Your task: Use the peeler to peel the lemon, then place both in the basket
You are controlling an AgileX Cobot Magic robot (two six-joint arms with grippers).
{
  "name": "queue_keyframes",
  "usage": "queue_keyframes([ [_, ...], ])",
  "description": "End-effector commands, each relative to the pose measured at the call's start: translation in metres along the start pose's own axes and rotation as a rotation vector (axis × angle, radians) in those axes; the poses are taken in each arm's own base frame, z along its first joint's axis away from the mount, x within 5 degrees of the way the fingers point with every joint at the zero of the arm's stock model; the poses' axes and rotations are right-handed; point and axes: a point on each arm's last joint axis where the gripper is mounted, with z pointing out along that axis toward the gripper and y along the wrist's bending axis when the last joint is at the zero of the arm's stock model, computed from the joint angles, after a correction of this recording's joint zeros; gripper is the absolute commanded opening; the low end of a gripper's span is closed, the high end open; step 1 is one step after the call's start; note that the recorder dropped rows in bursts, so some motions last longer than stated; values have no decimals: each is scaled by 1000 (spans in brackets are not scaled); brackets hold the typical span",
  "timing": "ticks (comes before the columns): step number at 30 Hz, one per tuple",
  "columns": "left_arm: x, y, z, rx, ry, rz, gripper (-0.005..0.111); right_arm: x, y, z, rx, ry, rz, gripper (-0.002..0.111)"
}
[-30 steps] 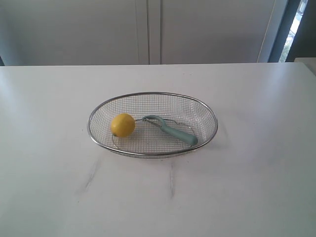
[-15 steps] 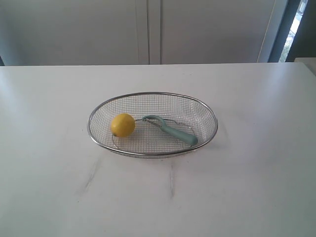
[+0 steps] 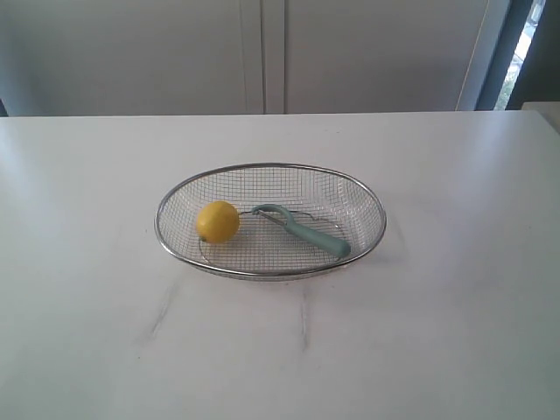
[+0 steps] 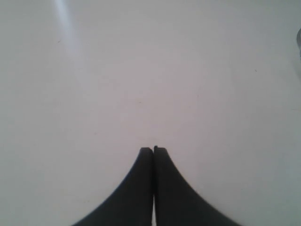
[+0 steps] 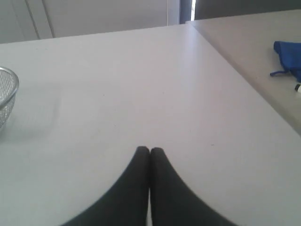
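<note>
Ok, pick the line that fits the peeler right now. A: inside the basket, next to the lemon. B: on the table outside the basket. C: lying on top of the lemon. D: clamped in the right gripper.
A: the peeler lies on the mesh inside the basket, with the lemon beside it; the right gripper is shut on nothing.

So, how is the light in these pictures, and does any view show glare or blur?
Exterior view: soft, even light, basket sharp, window strip top right blown out. Left wrist view: a pale glare streak on the table, left gripper a black silhouette. Right wrist view: slightly soft, right gripper equally dark.
</note>
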Motion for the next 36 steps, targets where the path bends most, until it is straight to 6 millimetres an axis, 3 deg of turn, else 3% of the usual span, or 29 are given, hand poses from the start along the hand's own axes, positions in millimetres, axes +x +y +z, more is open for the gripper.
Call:
queue_keyframes([
  [1,1,0,0,0,1,-10,0,-1,-1,0,5,-26,-2,0],
  [17,1,0,0,0,1,-10,0,-1,4,0,-73,-20,-7,0],
  [26,1,0,0,0,1,-10,0,0,4,0,-69,-25,-233,0],
  [36,1,0,0,0,1,-10,0,0,4,0,-73,-17,-30,0],
])
